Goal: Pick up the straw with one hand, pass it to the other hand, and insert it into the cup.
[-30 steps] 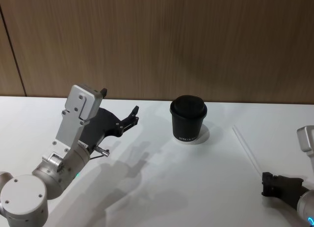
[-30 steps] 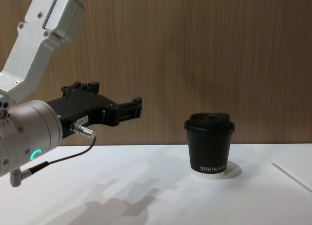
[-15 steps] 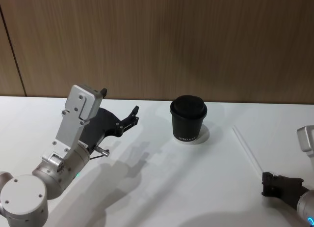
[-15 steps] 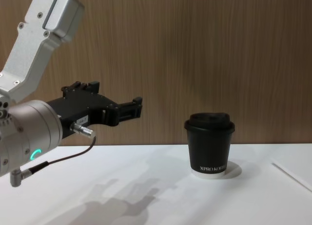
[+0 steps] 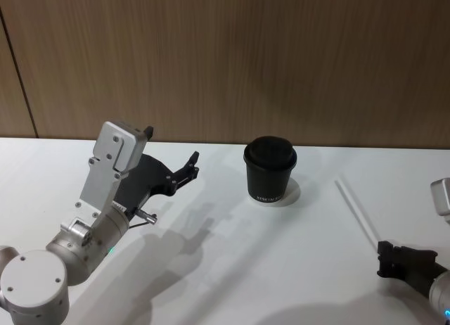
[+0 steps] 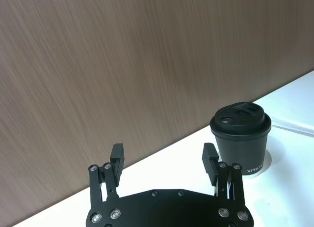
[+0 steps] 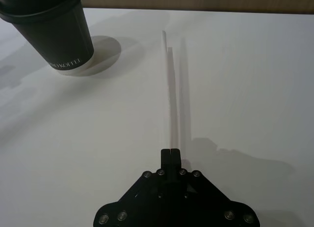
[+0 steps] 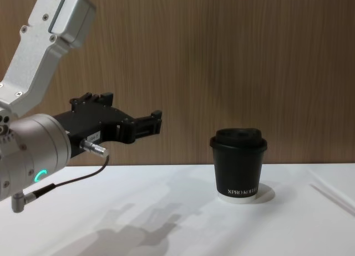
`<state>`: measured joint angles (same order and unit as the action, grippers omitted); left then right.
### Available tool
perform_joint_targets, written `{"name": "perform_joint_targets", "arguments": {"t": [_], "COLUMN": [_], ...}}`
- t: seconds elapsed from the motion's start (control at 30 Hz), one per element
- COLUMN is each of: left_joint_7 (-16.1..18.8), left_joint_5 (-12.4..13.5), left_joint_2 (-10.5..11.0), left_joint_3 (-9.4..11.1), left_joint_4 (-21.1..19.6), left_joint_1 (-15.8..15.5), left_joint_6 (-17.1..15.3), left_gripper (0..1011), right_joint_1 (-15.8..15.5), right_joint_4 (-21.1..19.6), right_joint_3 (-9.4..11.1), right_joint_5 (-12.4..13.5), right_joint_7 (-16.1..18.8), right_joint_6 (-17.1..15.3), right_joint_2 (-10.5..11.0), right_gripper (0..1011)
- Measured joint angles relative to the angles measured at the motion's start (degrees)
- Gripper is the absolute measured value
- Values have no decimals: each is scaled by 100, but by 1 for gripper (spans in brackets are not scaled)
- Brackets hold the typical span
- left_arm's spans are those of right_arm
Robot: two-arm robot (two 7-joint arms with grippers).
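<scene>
The black lidded cup [image 5: 270,170] stands upright on the white table, right of centre; it also appears in the chest view as the cup [image 8: 239,162]. The thin white straw [image 5: 357,211] runs from beside the cup toward the front right. Its near end sits between the closed fingers of my right gripper [image 5: 383,255]. In the right wrist view that gripper [image 7: 170,154] is shut on the straw [image 7: 168,84], which casts a shadow beside itself and points past the cup [image 7: 54,30]. My left gripper [image 5: 186,167] hovers open left of the cup [image 6: 240,138], and nothing lies between its fingers [image 6: 117,158].
A wood-panelled wall [image 5: 281,58] closes off the back of the white table [image 5: 232,269]. A dark cable [image 8: 66,181] loops under the left wrist. Open table surface lies between the two arms and in front of the cup.
The right gripper and the straw have risen slightly, and the straw now shows a separate shadow. The left arm and the cup have not moved.
</scene>
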<state>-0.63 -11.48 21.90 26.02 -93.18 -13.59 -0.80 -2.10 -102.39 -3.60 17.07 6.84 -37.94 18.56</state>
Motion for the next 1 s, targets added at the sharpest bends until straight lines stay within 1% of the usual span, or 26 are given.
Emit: {"name": "perform_joint_targets", "arguments": {"t": [0.17, 0.27, 0.3, 0.4, 0.5, 0.53, 0.57, 0.6, 0.63, 0.67, 0.7, 0.83, 1.0], "left_joint_7": [0, 0, 0, 0, 0, 0, 0, 0, 0, 0, 0, 0, 0], "left_joint_5": [0, 0, 0, 0, 0, 0, 0, 0, 0, 0, 1, 0, 0], "left_joint_2": [0, 0, 0, 0, 0, 0, 0, 0, 0, 0, 0, 0, 0], "left_joint_3": [0, 0, 0, 0, 0, 0, 0, 0, 0, 0, 0, 0, 0], "left_joint_4": [0, 0, 0, 0, 0, 0, 0, 0, 0, 0, 0, 0, 0], "left_joint_1": [0, 0, 0, 0, 0, 0, 0, 0, 0, 1, 0, 0, 0], "left_joint_6": [0, 0, 0, 0, 0, 0, 0, 0, 0, 0, 0, 0, 0], "left_gripper": [1000, 1001, 1001, 1000, 1001, 1001, 1001, 1001, 1001, 1001, 1000, 1001, 1001], "right_joint_1": [-46, -84, -84, -117, -134, -143, -146, -154, -156, -158, -158, -149, -122], "right_joint_4": [-32, -62, -62, -89, -108, -119, -125, -139, -147, -162, -162, -230, -309], "right_joint_3": [34, 60, 60, 73, 78, 79, 79, 80, 79, 79, 79, 82, 100], "right_joint_5": [-28, -52, -52, -91, -120, -142, -149, -177, -185, -203, -203, -223, -218], "right_joint_7": [100, 183, 183, 259, 304, 336, 346, 384, 400, 439, 439, 559, 669], "right_joint_6": [263, 531, 531, 825, 992, 1133, 1171, 1315, 1366, 1501, 1501, 1807, 2031], "right_joint_2": [42, 77, 77, 116, 145, 164, 172, 196, 207, 229, 229, 313, 391], "right_gripper": [0, 0, 0, 0, 0, 0, 0, 0, 0, 0, 0, 0, 0]}}
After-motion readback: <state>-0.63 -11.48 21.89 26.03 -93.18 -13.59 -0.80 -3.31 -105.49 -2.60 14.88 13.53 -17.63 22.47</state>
